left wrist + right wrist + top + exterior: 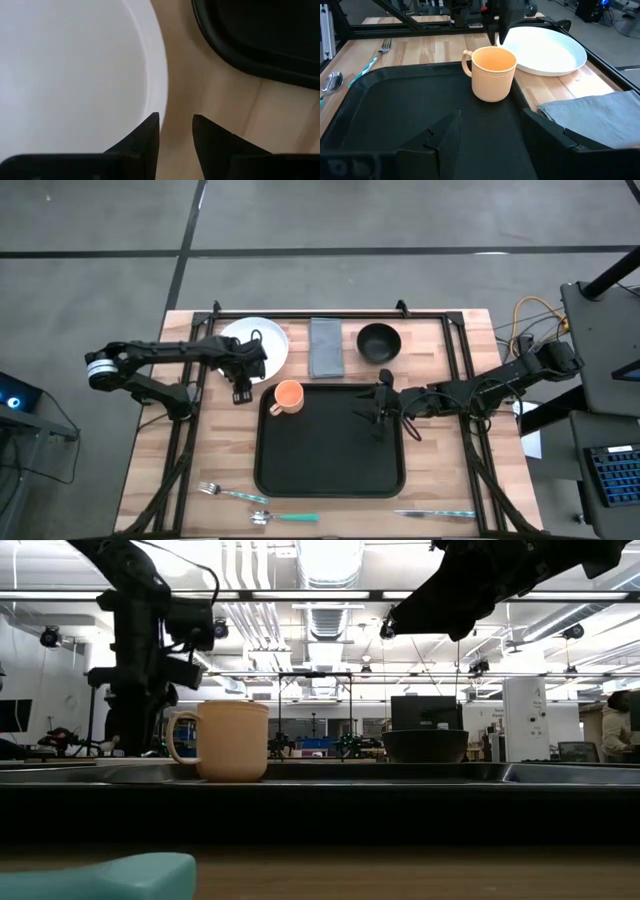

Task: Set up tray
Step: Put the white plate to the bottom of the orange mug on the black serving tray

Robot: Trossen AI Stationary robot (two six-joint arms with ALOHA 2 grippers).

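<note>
Tray (330, 442) lies flat at table centre, orange mug (287, 397) standing in its far-left corner. Left gripper (242, 388) just off tray's left far corner, at near edge of white plate (262, 340), fingers (145, 137) parted slightly, gripping nothing visible. Right gripper (379, 412) hovers over tray's right part, jaws spread, empty. Grey napkin (326, 346), black bowl (379, 341) beyond tray.
</note>
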